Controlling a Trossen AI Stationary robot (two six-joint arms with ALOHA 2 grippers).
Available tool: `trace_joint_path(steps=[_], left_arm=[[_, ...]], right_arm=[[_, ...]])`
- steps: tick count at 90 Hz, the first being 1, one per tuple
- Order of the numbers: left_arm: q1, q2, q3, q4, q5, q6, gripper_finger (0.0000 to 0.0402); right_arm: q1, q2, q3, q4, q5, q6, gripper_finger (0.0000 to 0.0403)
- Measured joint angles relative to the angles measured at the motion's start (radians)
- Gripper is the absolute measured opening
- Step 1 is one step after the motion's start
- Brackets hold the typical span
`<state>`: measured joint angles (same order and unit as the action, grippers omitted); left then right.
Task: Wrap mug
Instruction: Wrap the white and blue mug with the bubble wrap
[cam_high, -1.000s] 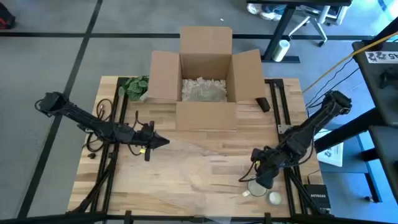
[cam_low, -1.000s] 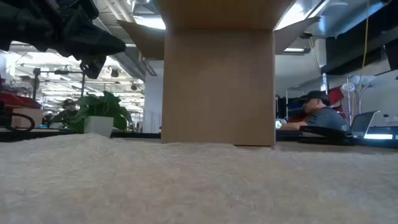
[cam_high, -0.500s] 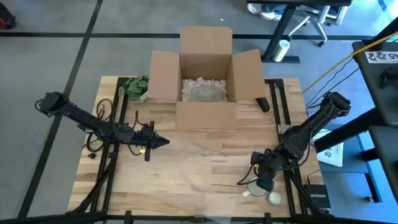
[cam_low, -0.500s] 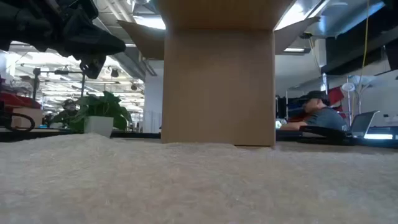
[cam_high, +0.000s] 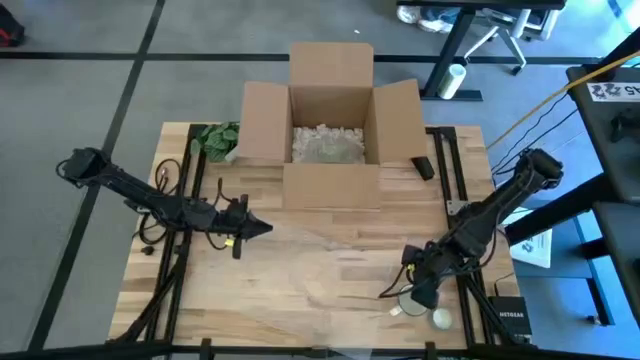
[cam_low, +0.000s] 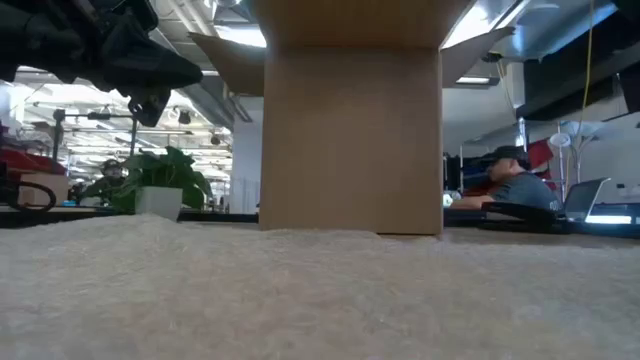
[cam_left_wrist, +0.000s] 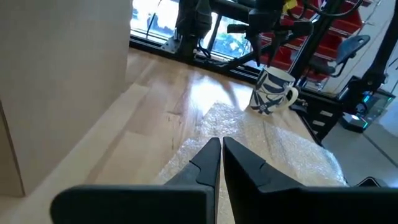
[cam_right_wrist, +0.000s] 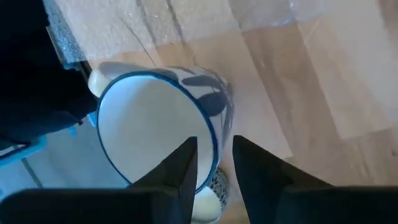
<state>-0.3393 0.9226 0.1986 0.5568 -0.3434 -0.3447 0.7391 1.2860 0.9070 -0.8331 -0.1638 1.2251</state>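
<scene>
- Left pincer (cam_high: 262, 229) hangs clenched over the bench (cam_high: 300, 290) at about nine o'clock, fingertips together, holding nothing.
- Cardboard box (cam_high: 331, 120) stands open at twelve o'clock.
- Bubble wrap (cam_left_wrist: 273, 143) lies flat near centre.
- Right pincer (cam_right_wrist: 214, 163) at five o'clock straddles the rim of the mug (cam_right_wrist: 158, 127), one finger inside, one outside; grip unconfirmed.

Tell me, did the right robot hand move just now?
Yes, slightly. The right gripper crept toward the table's near edge, away from the cardboard box, over the mug.
</scene>
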Motion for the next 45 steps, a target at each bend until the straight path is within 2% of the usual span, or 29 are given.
trace_joint_path(steps=[24,45], left_arm=[[0.0,0.0,0.0,0.0,0.0,0.0,0.0],[0.0,0.0,0.0,0.0,0.0,-0.007,0.0]], right_arm=[[0.0,0.054,0.0,0.015,-0.013,0.0,0.0082],[0.0,0.113,0.0,0.025,-0.024,-0.021,0.0012]])
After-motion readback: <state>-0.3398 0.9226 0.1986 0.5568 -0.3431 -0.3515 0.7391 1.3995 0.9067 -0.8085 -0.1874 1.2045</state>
